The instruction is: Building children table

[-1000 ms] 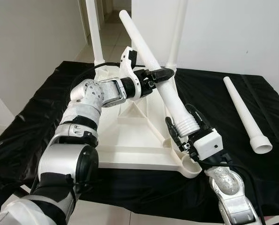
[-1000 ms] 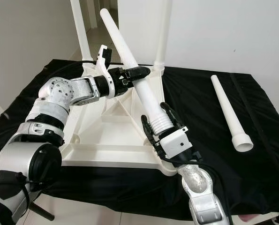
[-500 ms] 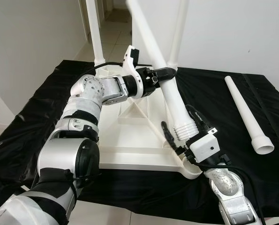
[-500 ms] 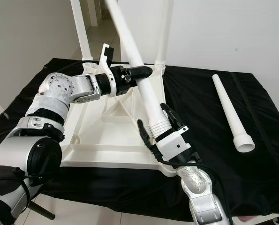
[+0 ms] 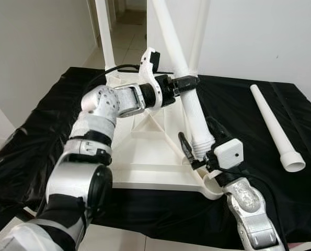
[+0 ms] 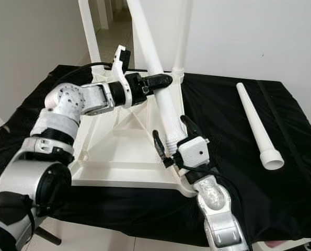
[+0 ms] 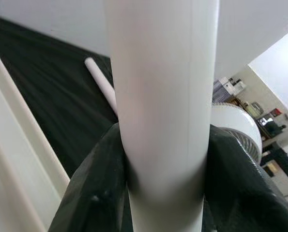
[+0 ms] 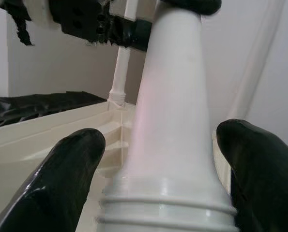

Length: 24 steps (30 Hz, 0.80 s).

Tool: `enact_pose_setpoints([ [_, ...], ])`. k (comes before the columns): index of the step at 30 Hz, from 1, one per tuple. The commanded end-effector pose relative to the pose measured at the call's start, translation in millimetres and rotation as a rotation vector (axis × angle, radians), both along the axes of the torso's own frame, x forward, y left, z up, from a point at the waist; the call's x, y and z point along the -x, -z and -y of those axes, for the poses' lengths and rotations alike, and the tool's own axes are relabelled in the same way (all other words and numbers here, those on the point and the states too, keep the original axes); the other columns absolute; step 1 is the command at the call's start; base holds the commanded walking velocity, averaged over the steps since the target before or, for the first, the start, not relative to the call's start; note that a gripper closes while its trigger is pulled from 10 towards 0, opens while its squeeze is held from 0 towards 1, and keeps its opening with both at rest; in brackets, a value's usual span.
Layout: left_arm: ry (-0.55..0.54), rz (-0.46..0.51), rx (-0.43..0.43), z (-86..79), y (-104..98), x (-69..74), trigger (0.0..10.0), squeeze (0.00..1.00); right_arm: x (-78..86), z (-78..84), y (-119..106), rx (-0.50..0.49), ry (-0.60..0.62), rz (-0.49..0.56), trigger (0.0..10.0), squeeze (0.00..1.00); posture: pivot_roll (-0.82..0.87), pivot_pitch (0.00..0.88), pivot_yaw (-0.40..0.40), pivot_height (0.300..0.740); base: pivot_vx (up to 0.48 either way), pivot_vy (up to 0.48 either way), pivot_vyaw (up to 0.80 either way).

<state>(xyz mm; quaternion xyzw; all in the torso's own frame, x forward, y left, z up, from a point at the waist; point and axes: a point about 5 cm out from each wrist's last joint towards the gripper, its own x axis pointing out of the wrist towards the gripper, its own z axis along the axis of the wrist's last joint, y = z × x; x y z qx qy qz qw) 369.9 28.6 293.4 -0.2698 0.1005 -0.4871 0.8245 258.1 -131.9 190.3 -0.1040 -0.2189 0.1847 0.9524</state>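
Left gripper [image 5: 189, 82] clamped on a white table leg [image 5: 189, 97], black fingers [image 7: 93, 193] pressed tight against both sides of the shaft partway up. Leg steeply tilted, narrow end rising out of the top of the head views, wide ribbed end low between the fingers of the right gripper [image 5: 199, 144]. Right fingers [image 8: 61, 174] spread, one on each side of the ribbed collar, gaps visible on both sides in the right wrist view, not pinching. Just below that collar, the near right corner socket of the white upturned tabletop [image 5: 145, 157], lying on a black cloth [image 5: 35, 141] over the counter. Beyond the left fingers, two more legs standing upright in the far corners of the tabletop: one [image 5: 104, 34] at the far left, one [image 5: 199, 36] at the far right. Well off to the right of the right fingers, a loose leg [image 5: 275, 128] lying flat on the cloth, wide end nearest the camera.
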Motion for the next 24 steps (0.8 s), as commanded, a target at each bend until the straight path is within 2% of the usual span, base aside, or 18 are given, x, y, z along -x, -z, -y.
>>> enact_pose_setpoints([
  [1,0.031,0.075,-0.038,3.0,8.3,3.4,10.0,0.0,-2.2,1.0,-10.8,-0.059,-0.014,-0.003,10.0,0.0,-0.05,0.03,0.035,0.74,0.0,0.0,0.0],
  [6,-0.021,0.111,-0.049,4.7,13.9,4.2,10.0,0.0,-6.6,0.1,-11.9,-0.094,-0.023,-0.058,10.0,0.0,-0.04,0.027,0.028,0.74,0.0,0.0,0.0],
  [9,-0.092,0.193,-0.063,2.3,11.0,4.5,10.0,0.0,-13.7,-0.1,-11.8,-0.1,-0.019,-0.139,10.0,0.0,-0.04,0.023,0.018,0.74,0.0,0.0,0.0],
  [12,-0.098,0.212,-0.048,1.6,10.0,7.2,10.0,0.0,-16.6,1.3,-13.0,-0.101,-0.005,-0.163,10.0,0.0,-0.04,0.023,0.018,0.74,0.0,0.0,0.0],
  [19,-0.172,0.269,-0.067,-9.8,8.3,5.0,10.0,0.0,-22.4,10.7,-16.0,-0.08,-0.026,-0.233,10.0,0.0,-0.03,0.016,0.008,0.74,0.0,0.0,0.0],
  [24,-0.19,0.323,-0.085,-6.8,6.6,10.3,10.0,0.0,-25.8,11.1,-17.6,-0.056,-0.049,-0.275,10.0,0.0,-0.03,0.01,0.009,0.74,0.0,0.0,0.0],
])
